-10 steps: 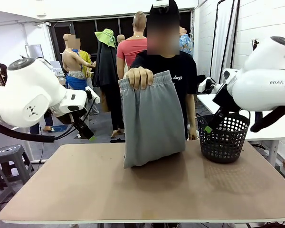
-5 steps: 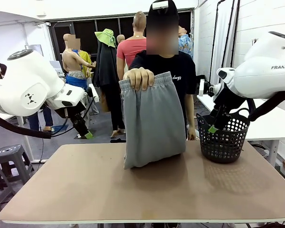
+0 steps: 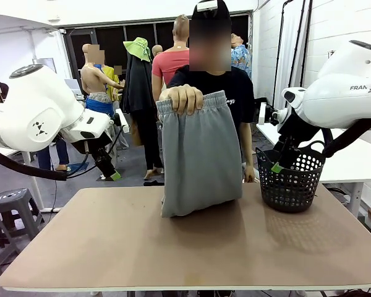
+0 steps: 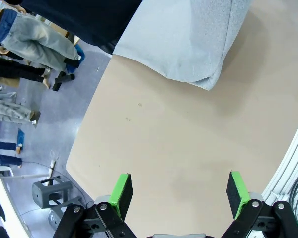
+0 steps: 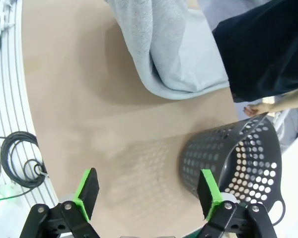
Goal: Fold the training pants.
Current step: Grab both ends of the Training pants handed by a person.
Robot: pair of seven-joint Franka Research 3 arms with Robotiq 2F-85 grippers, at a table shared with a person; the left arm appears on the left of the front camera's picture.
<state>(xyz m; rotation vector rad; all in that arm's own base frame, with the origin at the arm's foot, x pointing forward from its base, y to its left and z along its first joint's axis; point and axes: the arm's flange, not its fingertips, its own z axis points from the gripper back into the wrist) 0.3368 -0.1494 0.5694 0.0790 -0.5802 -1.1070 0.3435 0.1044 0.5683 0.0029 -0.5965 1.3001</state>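
Note:
The person at the far side holds the light grey training pants (image 3: 198, 154) up by the gathered waistband with one hand (image 3: 183, 99); their lower end rests on the table (image 3: 191, 247). The pants also show in the left wrist view (image 4: 188, 39) and the right wrist view (image 5: 159, 49). My left gripper (image 3: 111, 173) hangs off the table's far left corner, well left of the pants. Its green fingers (image 4: 121, 194) stand open over bare tabletop. My right gripper (image 3: 276, 166) hovers open at the black basket's rim, with spread green fingers (image 5: 87, 192).
A black mesh basket (image 3: 290, 179) stands on the table's far right, right of the pants; it also appears in the right wrist view (image 5: 233, 158). A white table stands behind it. Grey stools (image 3: 12, 207) sit on the floor at left.
Over the last second both arms barely moved: the left gripper rose slightly, the right one stayed at its height. The person's hand and the pants barely shifted.

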